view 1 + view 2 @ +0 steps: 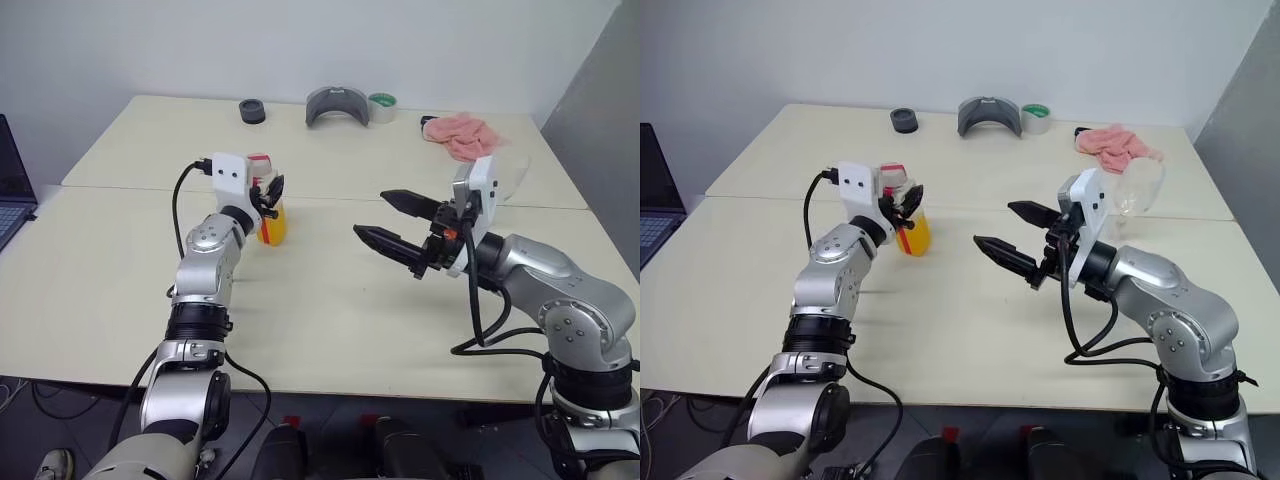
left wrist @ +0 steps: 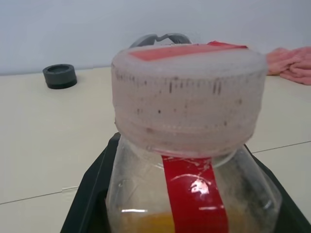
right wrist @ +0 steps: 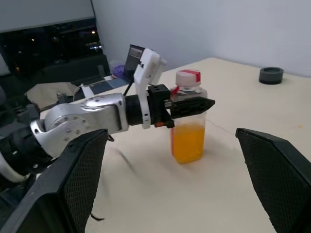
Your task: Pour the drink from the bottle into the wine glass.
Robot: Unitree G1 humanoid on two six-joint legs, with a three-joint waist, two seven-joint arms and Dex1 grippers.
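Note:
The bottle [image 1: 266, 165] stands upright on the table, left of centre, white-capped with a red strip down its side. The orange drink [image 1: 273, 231] fills its lower part. My left gripper [image 1: 268, 195] is shut on the bottle's upper body just below the cap [image 2: 189, 97], one black finger [image 3: 190, 106] pressed on each side. To the right of the bottle my right gripper [image 1: 370, 213] hovers over the table, open and empty, pointing toward it. The wine glass [image 1: 1140, 187] stands behind my right wrist, partly hidden by it.
Along the table's far edge lie a small black round object [image 1: 252, 111], a grey curved object [image 1: 337, 105], a tape roll [image 1: 382, 107] and a pink cloth [image 1: 462, 135]. A laptop [image 1: 10, 180] sits at the left. A seam [image 1: 330, 198] runs across the cream table.

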